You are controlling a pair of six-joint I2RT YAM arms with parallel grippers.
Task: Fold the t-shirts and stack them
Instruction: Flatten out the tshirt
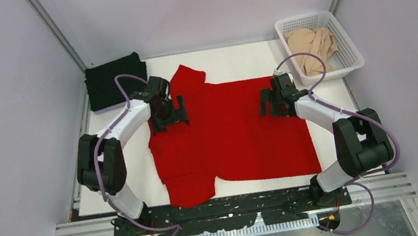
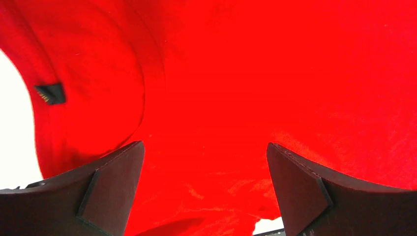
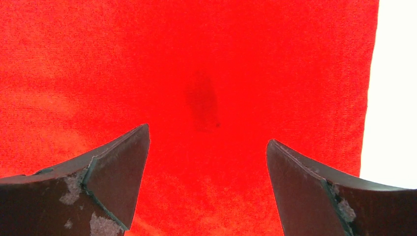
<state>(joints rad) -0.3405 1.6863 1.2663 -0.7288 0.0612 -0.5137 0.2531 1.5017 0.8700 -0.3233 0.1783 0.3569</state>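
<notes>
No words or numbers can be read anywhere. A small dark tag [image 2: 50,93] sits by the neck of the red t-shirt [image 2: 246,73]. It has tiny yellow marks, but they are too blurry to read.

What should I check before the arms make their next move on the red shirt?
1. Red t-shirt spread out: ok, slight creases.
2. Left gripper open: ok, jaws wide over its collar end.
3. Right gripper open: ok, jaws wide over its other end.
4. Contact with cloth: cannot tell.
5. Black t-shirt clear of it: ok, folded at far left.
6. Beige t-shirt out of the way: ok, in the basket.
</notes>
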